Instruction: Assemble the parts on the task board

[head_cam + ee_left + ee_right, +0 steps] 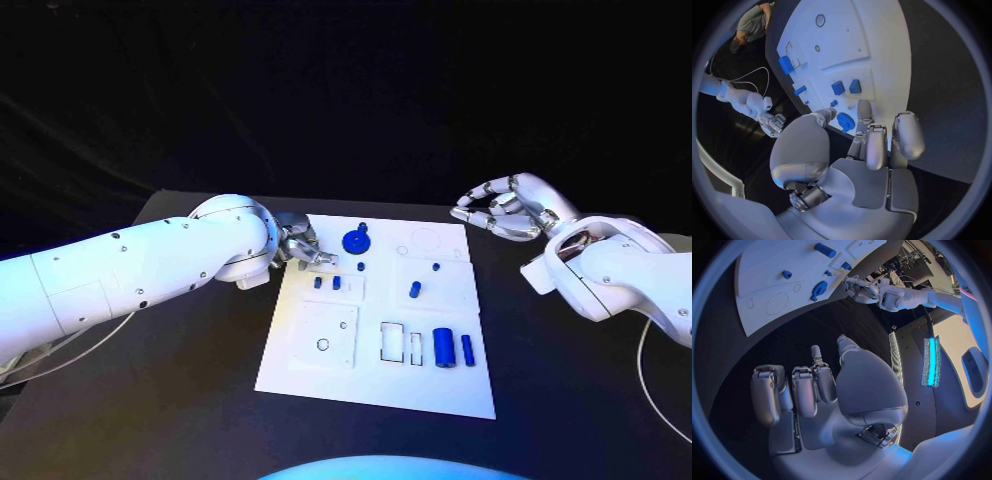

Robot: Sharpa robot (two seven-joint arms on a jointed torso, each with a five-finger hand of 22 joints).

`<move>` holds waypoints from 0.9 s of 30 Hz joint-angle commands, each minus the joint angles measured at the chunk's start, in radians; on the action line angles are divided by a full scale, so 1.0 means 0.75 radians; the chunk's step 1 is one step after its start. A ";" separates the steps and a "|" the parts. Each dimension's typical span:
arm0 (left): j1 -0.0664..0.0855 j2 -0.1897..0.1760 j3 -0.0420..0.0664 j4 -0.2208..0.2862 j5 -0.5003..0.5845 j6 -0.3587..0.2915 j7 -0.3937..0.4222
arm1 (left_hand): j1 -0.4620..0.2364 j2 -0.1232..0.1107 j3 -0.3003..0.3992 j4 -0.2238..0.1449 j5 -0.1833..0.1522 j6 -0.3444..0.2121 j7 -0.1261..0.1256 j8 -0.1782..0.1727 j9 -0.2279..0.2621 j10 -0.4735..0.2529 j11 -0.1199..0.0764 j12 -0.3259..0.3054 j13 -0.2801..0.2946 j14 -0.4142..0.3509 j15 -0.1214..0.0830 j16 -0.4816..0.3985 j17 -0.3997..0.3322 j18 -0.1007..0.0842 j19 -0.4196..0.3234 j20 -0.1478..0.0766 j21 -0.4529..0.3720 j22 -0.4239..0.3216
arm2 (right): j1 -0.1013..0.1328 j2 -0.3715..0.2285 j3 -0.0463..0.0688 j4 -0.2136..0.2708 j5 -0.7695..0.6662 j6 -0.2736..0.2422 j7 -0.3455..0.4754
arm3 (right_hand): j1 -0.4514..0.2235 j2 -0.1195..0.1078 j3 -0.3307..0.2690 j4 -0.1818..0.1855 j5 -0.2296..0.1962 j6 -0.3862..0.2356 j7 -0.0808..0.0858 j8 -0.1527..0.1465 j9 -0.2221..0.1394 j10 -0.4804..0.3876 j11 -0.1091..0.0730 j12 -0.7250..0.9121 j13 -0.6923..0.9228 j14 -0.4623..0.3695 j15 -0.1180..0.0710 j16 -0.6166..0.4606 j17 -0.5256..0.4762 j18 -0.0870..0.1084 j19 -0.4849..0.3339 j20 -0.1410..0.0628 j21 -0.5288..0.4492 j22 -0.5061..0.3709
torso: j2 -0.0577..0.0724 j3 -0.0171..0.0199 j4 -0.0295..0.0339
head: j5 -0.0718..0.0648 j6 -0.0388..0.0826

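The left robot hand (303,250), empty and half-curled, could nudge the gear (356,241) off the board (378,385); the right robot hand (505,207) hangs curled and empty.

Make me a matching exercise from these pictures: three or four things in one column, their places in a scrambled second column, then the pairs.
Things
1. left hand
2. right hand
3. blue gear-like round part
4. two tall blue cylinders

Places
A. on the task board at its far end, beside the left hand's fingertips
B. over the black table, off the board's far right corner
C. at the board's far left edge
D. on the board near its right edge, toward the robot

Pairs: 1-C, 2-B, 3-A, 4-D
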 commanded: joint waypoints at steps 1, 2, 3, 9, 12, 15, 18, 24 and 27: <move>0.001 0.003 0.002 0.003 0.160 -0.214 0.235 | 0.098 0.003 0.000 -0.013 0.013 -0.034 0.027 -0.013 -0.022 -0.085 0.023 -0.042 -0.028 0.007 0.022 -0.134 0.022 0.053 -0.110 0.021 -0.171 -0.234 | -0.001 -0.001 0.000 0.000 -0.003 0.003 0.012 | -0.014 -0.004 -0.010 0.001 0.005 -0.010 0.003 0.007 -0.001 -0.006 -0.006 -0.006 0.150 0.096 -0.010 -0.005 0.152 0.023 0.065 -0.010 -0.008 0.273 | 0.000 0.0003 0.0023 | -0.007 0.004; 0.001 0.005 0.001 0.002 0.168 -0.233 0.281 | 0.175 -0.005 0.007 -0.018 0.015 -0.051 0.043 -0.012 -0.030 -0.144 0.036 -0.074 -0.050 -0.066 0.035 -0.248 -0.100 0.086 -0.205 0.034 -0.319 -0.423 | -0.001 -0.002 0.000 0.000 -0.003 0.003 0.012 | -0.014 -0.001 -0.010 0.000 0.007 -0.010 0.003 0.008 -0.001 -0.007 -0.007 -0.008 0.149 0.095 -0.010 -0.006 0.149 0.024 0.064 -0.010 -0.010 0.271 | 0.000 0.0001 0.0030 | -0.009 0.005; 0.001 0.007 -0.001 0.001 0.171 -0.246 0.317 | 0.210 -0.012 0.010 -0.025 0.016 -0.060 0.043 -0.013 -0.034 -0.170 0.043 -0.090 -0.061 -0.094 0.041 -0.291 -0.145 0.099 -0.240 0.037 -0.377 -0.494 | -0.001 -0.002 0.000 0.000 -0.003 0.003 0.012 | -0.013 0.000 -0.009 -0.001 0.008 -0.010 0.003 0.008 -0.001 -0.008 -0.007 -0.010 0.147 0.095 -0.010 -0.007 0.148 0.024 0.064 -0.010 -0.011 0.271 | 0.000 0.0001 0.0030 | -0.010 0.006; -0.006 0.043 -0.028 -0.004 -0.023 -0.375 0.607 | 0.561 -0.044 0.134 -0.148 0.013 -0.159 0.093 -0.124 -0.183 -0.336 0.097 -0.284 -0.236 -0.349 0.090 -0.616 -0.487 0.130 -0.347 0.083 -0.598 -0.717 | -0.001 -0.002 0.000 -0.003 -0.003 0.004 0.014 | 0.007 0.008 -0.003 -0.009 0.017 -0.012 0.002 0.012 -0.001 -0.045 -0.008 -0.053 0.107 0.092 -0.011 -0.011 0.137 0.027 0.056 -0.011 -0.025 0.263 | 0.001 -0.0034 0.0008 | -0.022 0.018; -0.024 0.071 -0.038 -0.015 -0.212 -0.420 0.679 | 0.597 -0.077 0.165 -0.180 0.007 -0.147 0.100 -0.162 -0.256 -0.341 0.103 -0.347 -0.310 -0.371 0.095 -0.649 -0.542 0.131 -0.345 0.086 -0.589 -0.710 | -0.003 -0.002 0.000 -0.004 -0.003 0.007 0.015 | 0.013 0.008 -0.001 -0.011 0.020 -0.013 0.002 0.013 -0.001 -0.045 -0.008 -0.054 0.106 0.091 -0.011 -0.013 0.134 0.028 0.054 -0.011 -0.027 0.261 | 0.001 -0.0020 0.0002 | -0.025 0.020; -0.036 0.096 -0.043 -0.032 -0.344 -0.416 0.699 | 0.574 -0.109 0.136 -0.174 -0.002 -0.136 0.095 -0.187 -0.314 -0.380 0.107 -0.431 -0.389 -0.401 0.097 -0.704 -0.630 0.131 -0.350 0.089 -0.591 -0.709 | -0.004 -0.001 0.000 -0.004 -0.003 0.008 0.015 | 0.018 0.009 0.001 -0.011 0.023 -0.013 0.002 0.014 -0.001 -0.045 -0.008 -0.054 0.106 0.091 -0.012 -0.013 0.134 0.028 0.054 -0.011 -0.027 0.261 | 0.000 -0.0011 -0.0033 | -0.022 0.021; -0.045 0.118 -0.046 -0.050 -0.448 -0.395 0.697 | 0.590 -0.112 0.082 -0.194 -0.006 -0.144 0.081 -0.216 -0.371 -0.417 0.109 -0.509 -0.466 -0.403 0.099 -0.717 -0.673 0.131 -0.353 0.092 -0.602 -0.715 | -0.006 0.000 0.000 -0.004 -0.004 0.008 0.013 | 0.019 0.009 0.001 -0.011 0.025 -0.013 0.002 0.014 -0.001 -0.045 -0.009 -0.054 0.105 0.091 -0.012 -0.013 0.134 0.028 0.054 -0.011 -0.028 0.261 | 0.002 -0.0010 -0.0036 | -0.021 0.023; -0.059 0.161 -0.050 -0.092 -0.581 -0.311 0.659 | 0.619 -0.090 0.038 -0.205 0.007 -0.097 0.074 -0.226 -0.431 -0.387 0.100 -0.542 -0.535 -0.338 0.088 -0.640 -0.675 0.119 -0.286 0.082 -0.523 -0.634 | -0.007 0.001 0.000 -0.005 -0.006 0.007 0.012 | 0.020 0.010 0.001 -0.011 0.027 -0.013 0.002 0.014 -0.001 -0.045 -0.009 -0.054 0.106 0.091 -0.012 -0.013 0.134 0.028 0.055 -0.011 -0.027 0.261 | 0.001 -0.0008 0.0010 | -0.026 0.024; -0.063 0.180 -0.051 -0.112 -0.630 -0.253 0.628 | 0.638 -0.085 0.060 -0.216 0.013 -0.084 0.074 -0.233 -0.455 -0.385 0.098 -0.554 -0.559 -0.317 0.084 -0.601 -0.661 0.108 -0.255 0.078 -0.463 -0.564 | -0.008 0.003 0.000 -0.005 -0.007 0.007 0.012 | 0.020 0.010 0.001 -0.011 0.027 -0.013 0.002 0.014 -0.001 -0.045 -0.009 -0.054 0.106 0.091 -0.012 -0.013 0.134 0.028 0.055 -0.011 -0.027 0.261 | 0.002 -0.0008 -0.0008 | -0.027 0.025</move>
